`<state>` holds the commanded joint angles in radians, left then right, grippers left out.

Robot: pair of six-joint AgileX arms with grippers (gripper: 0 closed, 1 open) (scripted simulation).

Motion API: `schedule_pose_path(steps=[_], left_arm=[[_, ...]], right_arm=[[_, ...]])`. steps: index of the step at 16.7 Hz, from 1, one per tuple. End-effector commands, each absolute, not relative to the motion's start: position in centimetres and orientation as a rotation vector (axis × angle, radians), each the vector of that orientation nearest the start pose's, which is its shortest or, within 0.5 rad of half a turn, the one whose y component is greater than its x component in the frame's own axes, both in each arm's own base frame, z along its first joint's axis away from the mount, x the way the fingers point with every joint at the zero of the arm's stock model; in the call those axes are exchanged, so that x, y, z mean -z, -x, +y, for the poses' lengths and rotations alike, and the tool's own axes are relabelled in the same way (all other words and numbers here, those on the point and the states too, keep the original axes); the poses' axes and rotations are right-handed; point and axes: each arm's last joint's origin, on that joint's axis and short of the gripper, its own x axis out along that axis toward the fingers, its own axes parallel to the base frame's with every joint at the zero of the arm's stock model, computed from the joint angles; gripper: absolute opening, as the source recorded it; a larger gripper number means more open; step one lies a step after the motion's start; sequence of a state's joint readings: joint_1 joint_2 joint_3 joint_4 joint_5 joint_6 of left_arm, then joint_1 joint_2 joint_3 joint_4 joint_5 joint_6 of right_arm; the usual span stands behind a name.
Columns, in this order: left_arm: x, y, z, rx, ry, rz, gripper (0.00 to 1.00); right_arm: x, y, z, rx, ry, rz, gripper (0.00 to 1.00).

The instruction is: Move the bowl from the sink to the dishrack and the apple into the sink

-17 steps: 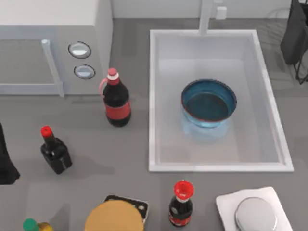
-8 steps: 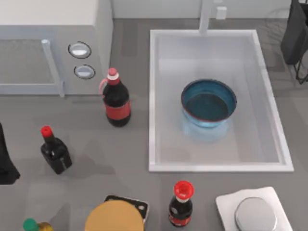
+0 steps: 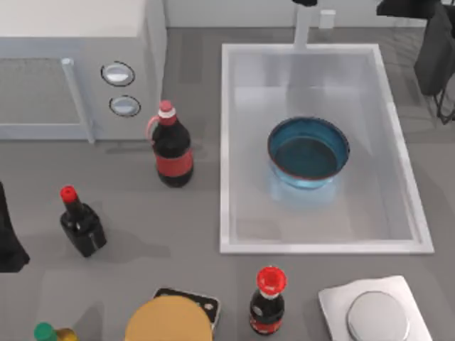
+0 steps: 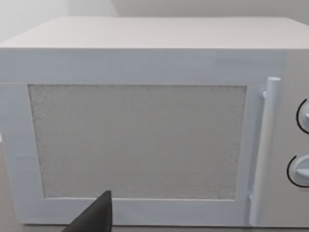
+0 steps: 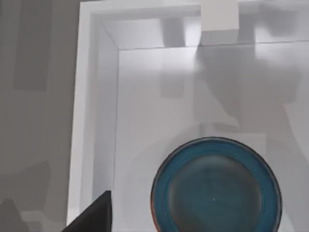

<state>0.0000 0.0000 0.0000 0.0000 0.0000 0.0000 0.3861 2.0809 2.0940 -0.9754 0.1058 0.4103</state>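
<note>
The blue bowl (image 3: pixel 308 153) with its reddish rim sits upright in the white sink (image 3: pixel 231 142), near the basin's middle. The right wrist view looks down on the bowl (image 5: pixel 216 188) and the sink's rim (image 5: pixel 84 96), with the faucet post (image 5: pixel 218 15) beyond. A dark tip of my right gripper (image 5: pixel 94 217) juts in there, clear of the bowl. Dark parts of my right arm (image 3: pixel 405 7) reach in at the top view's far edge. My left gripper (image 4: pixel 96 217) hangs in front of the microwave. The apple is out of view, and I cannot make out a dishrack.
A white microwave (image 3: pixel 71 64) fills the far left. Three red-capped dark bottles (image 3: pixel 173 153) (image 3: pixel 80 224) (image 3: pixel 268 302) stand on the grey counter. A silver disc on a white square (image 3: pixel 377 316), a yellow round thing (image 3: pixel 169 320) and a dark upright shape (image 3: pixel 437 57) are nearby.
Dark parts of my right arm have come in over the top view's far edge, near the faucet and the sink's far right corner. The bowl and bottles have not moved.
</note>
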Motion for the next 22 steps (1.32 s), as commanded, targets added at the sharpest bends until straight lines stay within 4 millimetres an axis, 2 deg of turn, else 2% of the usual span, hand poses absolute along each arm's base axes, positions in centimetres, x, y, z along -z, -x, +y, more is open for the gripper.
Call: schedule_pose_path(steps=[3,5,7,10,14,17,19,22], left_arm=[[-16.0,-10.6,-0.1,0.0,0.0,0.0,1.0],[-16.0,-10.6,-0.1,0.0,0.0,0.0,1.0],[-16.0,-10.6,-0.1,0.0,0.0,0.0,1.0],[-16.0,-10.6,-0.1,0.0,0.0,0.0,1.0],[-16.0,-10.6,-0.1,0.0,0.0,0.0,1.0],[-16.0,-10.6,-0.1,0.0,0.0,0.0,1.0],[-16.0,-10.6,-0.1,0.0,0.0,0.0,1.0],[-16.0,-10.6,-0.1,0.0,0.0,0.0,1.0]], right_arm=[[-23.9,-45.0,21.9,-0.041,-0.078,1.169,1.0],[-19.6,-45.7,24.1,-0.018,-0.044,1.267,1.0],[-16.7,-45.8,25.7,-0.002,-0.022,1.329,1.0],[-14.5,-45.8,26.8,0.008,-0.007,1.37,1.0],[-14.5,-45.7,26.8,0.009,-0.007,1.371,1.0],[-13.6,-46.1,26.7,0.011,-0.007,1.373,1.0],[-11.7,-46.5,26.8,0.008,-0.007,1.371,1.0],[-7.7,-47.3,26.8,0.008,-0.007,1.371,1.0]])
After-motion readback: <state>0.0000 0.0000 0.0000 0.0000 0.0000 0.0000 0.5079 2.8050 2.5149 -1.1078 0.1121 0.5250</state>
